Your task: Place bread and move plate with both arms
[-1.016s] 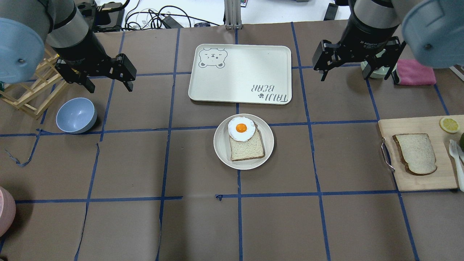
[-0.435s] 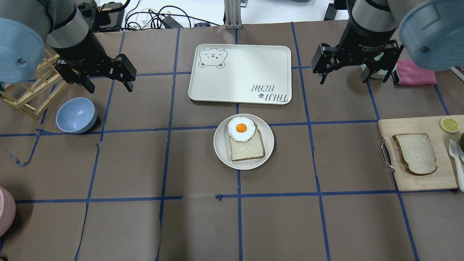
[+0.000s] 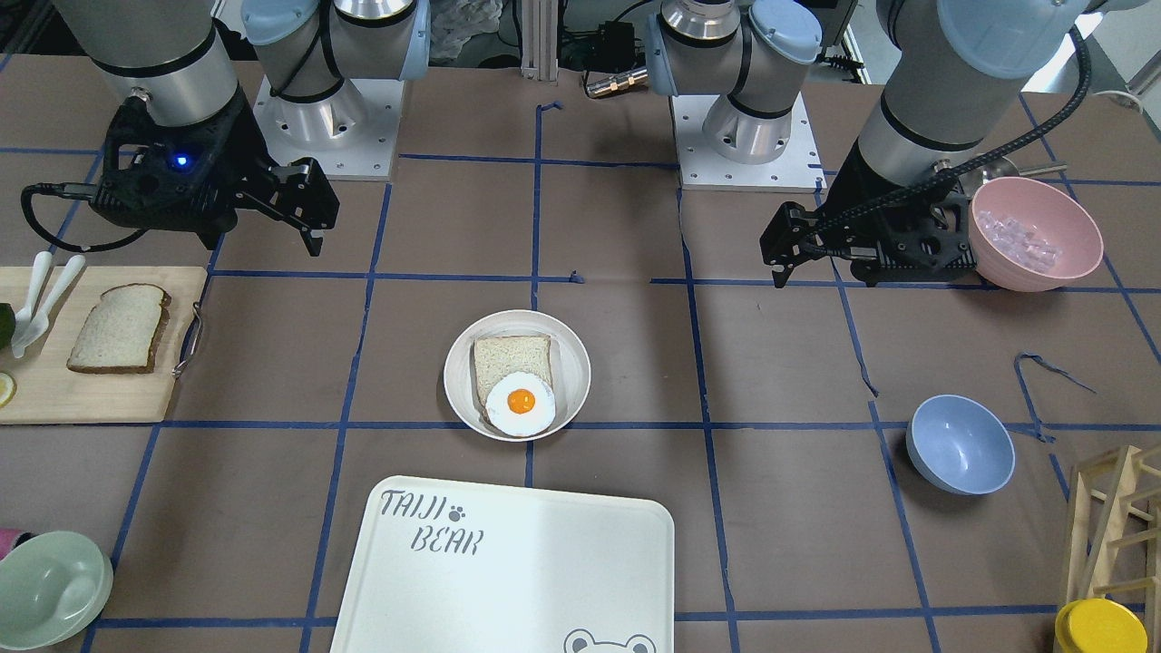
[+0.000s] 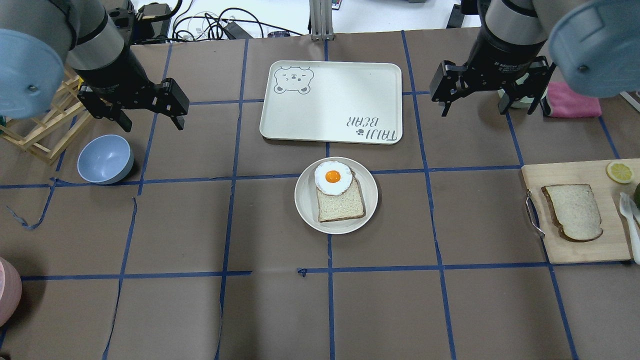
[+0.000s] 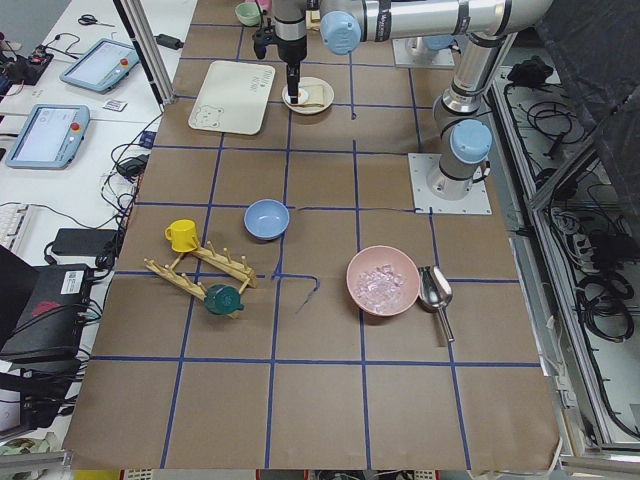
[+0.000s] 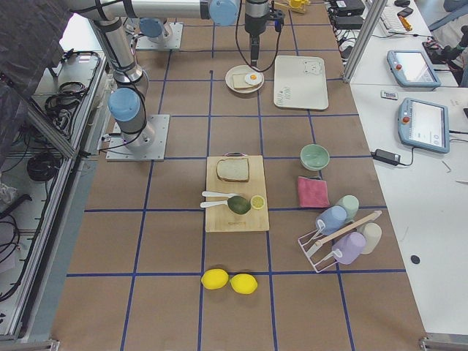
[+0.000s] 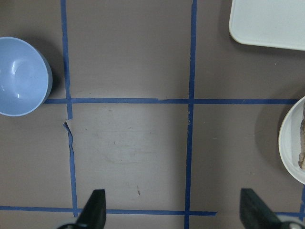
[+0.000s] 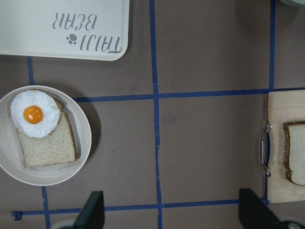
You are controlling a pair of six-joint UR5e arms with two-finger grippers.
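My left hand point(image 4: 153, 125) and right hand point(image 4: 489, 109) are hanging open, empty. Bread point(image 4: 574, 211) is lying beside spoons point(image 4: 626, 209) at the worktop's point(image 4: 280, 310) right edge, round end facing me.

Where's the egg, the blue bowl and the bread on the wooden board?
fried egg point(image 4: 332, 176), overhead exterior view, on its orange yolk.
blue bowl point(image 4: 104, 160), overhead exterior view, on its bare inside.
bread point(image 4: 574, 211), overhead exterior view, on the middle of its white face.

Dark-crusted bread point(image 4: 573, 212) lies flat, well apart from round white plate point(image 4: 305, 200).
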